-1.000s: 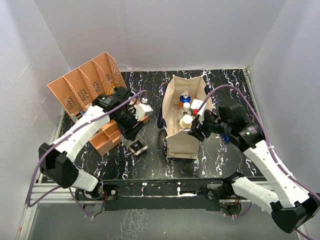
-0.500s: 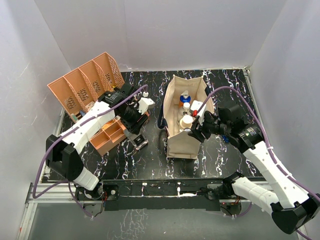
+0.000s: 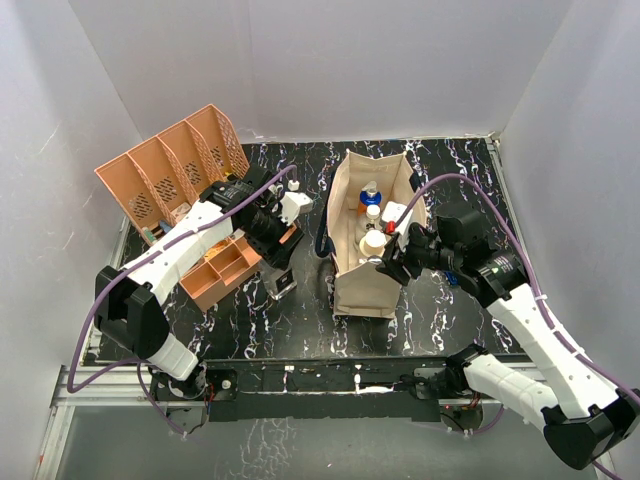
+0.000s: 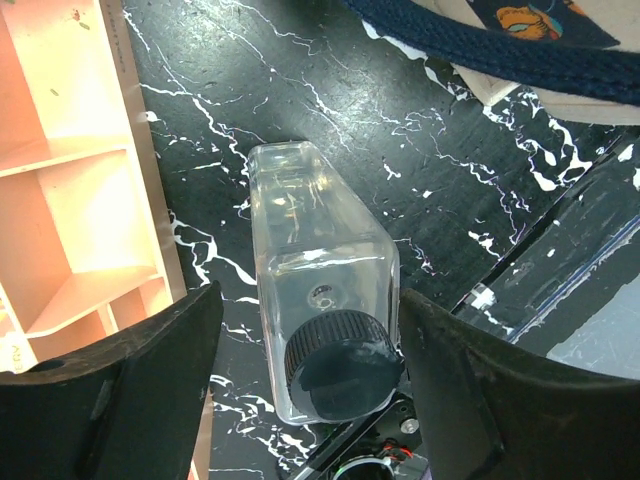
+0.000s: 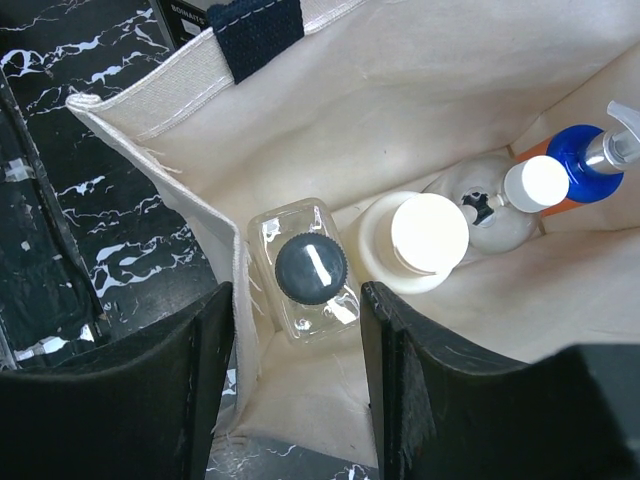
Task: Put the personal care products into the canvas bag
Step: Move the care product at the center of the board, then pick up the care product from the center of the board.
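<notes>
The canvas bag (image 3: pixel 365 290) stands open mid-table. Inside it, in the right wrist view, are a clear bottle with a dark cap (image 5: pixel 310 268), a cream cylinder (image 5: pixel 418 240), a white-capped bottle (image 5: pixel 525 185) and a blue-capped orange one (image 5: pixel 565 160). My right gripper (image 3: pixel 393 262) hovers open over the bag's near corner, with the clear bottle below between its fingers (image 5: pixel 297 290). Another clear bottle with a dark cap (image 3: pixel 283 283) stands on the table left of the bag. My left gripper (image 3: pixel 278 262) is open above it, its fingers either side of the cap end (image 4: pixel 310 295).
An orange perforated file rack (image 3: pixel 170 180) stands at the back left, with an orange compartment tray (image 3: pixel 215 270) in front of it, also at the left of the left wrist view (image 4: pixel 70 200). The bag's navy handle (image 4: pixel 520 55) lies beyond the bottle. The bottle's dark label shows beside the bag.
My left arm has swung to the right and back, towards the bag. The clear bottle on the table has shifted slightly right. My right arm has hardly moved.
</notes>
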Motion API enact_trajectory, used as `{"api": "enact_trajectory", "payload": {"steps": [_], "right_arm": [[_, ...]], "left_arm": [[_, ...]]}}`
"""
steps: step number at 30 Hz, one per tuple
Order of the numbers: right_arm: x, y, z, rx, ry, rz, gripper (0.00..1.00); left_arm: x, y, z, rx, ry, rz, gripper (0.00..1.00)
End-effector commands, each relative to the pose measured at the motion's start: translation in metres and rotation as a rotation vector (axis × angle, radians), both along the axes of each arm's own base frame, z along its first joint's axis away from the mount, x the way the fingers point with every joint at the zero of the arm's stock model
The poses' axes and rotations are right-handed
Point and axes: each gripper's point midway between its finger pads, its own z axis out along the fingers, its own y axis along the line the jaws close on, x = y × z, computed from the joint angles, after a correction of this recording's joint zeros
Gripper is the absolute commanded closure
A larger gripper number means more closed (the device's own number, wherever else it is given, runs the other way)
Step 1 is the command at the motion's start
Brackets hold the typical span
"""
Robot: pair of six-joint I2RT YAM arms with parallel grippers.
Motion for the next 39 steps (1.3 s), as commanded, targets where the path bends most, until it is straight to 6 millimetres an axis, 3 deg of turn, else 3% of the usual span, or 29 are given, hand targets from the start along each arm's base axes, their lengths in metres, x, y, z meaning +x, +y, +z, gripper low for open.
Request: {"api": "enact_trajectory", "payload": {"steps": [1, 6, 14, 17, 24, 25, 26, 34, 39], "right_arm": [[0.003, 0.0, 0.007, 0.023, -0.052, -0.004, 0.46], [0.003, 0.0, 0.005, 0.023, -0.053, -0.005, 0.46], [0.002, 0.001, 0.006, 0.031, -0.052, 0.005, 0.45], [0.002, 0.003, 0.008, 0.034, -0.052, 0.012, 0.45], [-0.01, 0.004, 0.001, 0.022, -0.014, 0.06, 0.49], [-0.012, 0.003, -0.001, 0.018, -0.006, 0.067, 0.5], [-0.015, 0.003, -0.004, 0.011, 0.001, 0.078, 0.51], [-0.024, -0.001, -0.014, -0.045, -0.002, 0.14, 0.5], [-0.026, -0.001, -0.012, -0.051, 0.007, 0.151, 0.51]], "left_arm": [[-0.007, -0.003, 0.009, -0.039, 0.004, -0.002, 0.29], [-0.007, 0.0, 0.005, -0.012, 0.001, -0.018, 0.2], [-0.015, 0.008, -0.004, 0.017, 0.012, -0.026, 0.18], [-0.014, 0.006, 0.001, 0.005, 0.004, -0.04, 0.3], [-0.015, 0.004, 0.026, -0.035, -0.056, -0.092, 0.88], [-0.012, 0.006, 0.031, -0.033, -0.075, -0.097, 0.98], [-0.009, 0.006, 0.037, -0.037, -0.093, -0.1, 1.0], [0.018, -0.009, 0.111, -0.18, -0.217, -0.108, 1.0], [0.04, -0.021, 0.169, -0.266, -0.37, -0.102, 1.0]]}}
